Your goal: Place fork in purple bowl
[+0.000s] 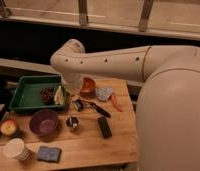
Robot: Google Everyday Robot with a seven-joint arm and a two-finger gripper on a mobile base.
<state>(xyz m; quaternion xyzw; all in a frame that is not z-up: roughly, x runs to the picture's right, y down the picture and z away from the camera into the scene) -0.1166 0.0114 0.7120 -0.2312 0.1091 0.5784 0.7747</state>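
Observation:
The purple bowl (43,122) sits at the front left of the wooden table (88,147), with nothing showing in it. My white arm (108,62) reaches in from the right, its elbow above the green tray (28,92). The wrist drops down to my gripper (77,103), well above the table between the tray and the black-handled utensil (98,109). The gripper is shut, up and to the right of the purple bowl. The fork is hidden; I cannot make it out at the gripper or on the table.
An orange-brown bowl (88,86), a grey-blue object (103,93) and a carrot (115,102) lie to the right of the gripper. A small metal cup (72,123) and a flat black bar (104,127) are in front. An apple (8,127), a white cup (15,149) and a blue sponge (48,153) sit front left.

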